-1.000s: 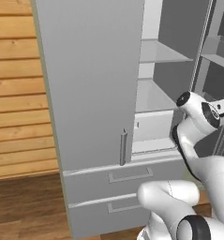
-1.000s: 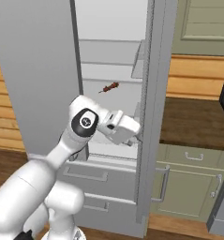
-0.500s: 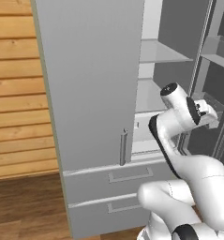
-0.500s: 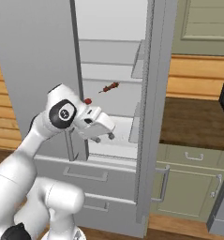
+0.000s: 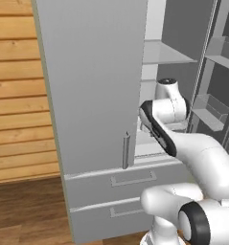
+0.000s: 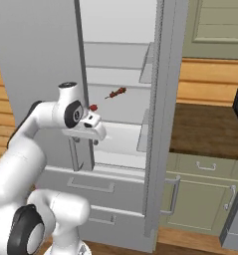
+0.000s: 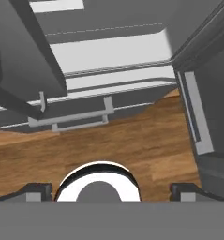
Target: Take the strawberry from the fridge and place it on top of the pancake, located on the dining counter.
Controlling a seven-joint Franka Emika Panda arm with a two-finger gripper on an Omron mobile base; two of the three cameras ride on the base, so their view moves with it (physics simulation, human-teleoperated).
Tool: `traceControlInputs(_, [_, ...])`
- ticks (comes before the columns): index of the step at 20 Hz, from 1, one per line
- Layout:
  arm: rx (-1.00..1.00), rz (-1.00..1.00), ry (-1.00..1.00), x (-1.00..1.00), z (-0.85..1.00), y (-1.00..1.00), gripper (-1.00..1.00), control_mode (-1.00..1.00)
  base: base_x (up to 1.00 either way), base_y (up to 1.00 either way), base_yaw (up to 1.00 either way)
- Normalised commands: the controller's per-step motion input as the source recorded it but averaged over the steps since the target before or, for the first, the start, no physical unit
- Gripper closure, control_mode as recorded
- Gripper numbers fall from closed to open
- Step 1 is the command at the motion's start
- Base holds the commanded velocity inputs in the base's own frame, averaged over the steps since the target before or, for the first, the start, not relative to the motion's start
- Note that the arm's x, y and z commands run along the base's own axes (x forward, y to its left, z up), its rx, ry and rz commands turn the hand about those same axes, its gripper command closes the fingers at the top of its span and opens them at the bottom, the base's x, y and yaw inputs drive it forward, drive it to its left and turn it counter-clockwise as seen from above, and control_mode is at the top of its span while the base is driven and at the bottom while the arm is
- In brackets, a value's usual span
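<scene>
wood-plank wall on my left, then the fridge with its left door shut and the right one swung open onto white shelves. my tool hangs just in front of the open compartment, pointing down at the bottom drawers and the wood floor; its fingertips sit wide apart with nothing between them. the strawberry lies on a middle shelf, just above the wrist. a dark skewer-like item lies to the strawberry's right.
</scene>
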Motion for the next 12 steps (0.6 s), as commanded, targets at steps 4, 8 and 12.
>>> traceControlInputs(4, [0.27, 0.00, -0.31, 0.95, -0.01, 1.00, -1.00, -1.00, 0.00, 0.00, 0.00])
traceControlInputs(8, [-0.22, 0.00, -0.21, 0.55, -0.06, 0.75, -1.00, -1.00, 0.00, 0.00, 0.00])
traceControlInputs(12, [-0.08, 0.00, 0.00, 0.63, -0.37, 0.70, -1.00, -1.00, 0.00, 0.00, 0.00])
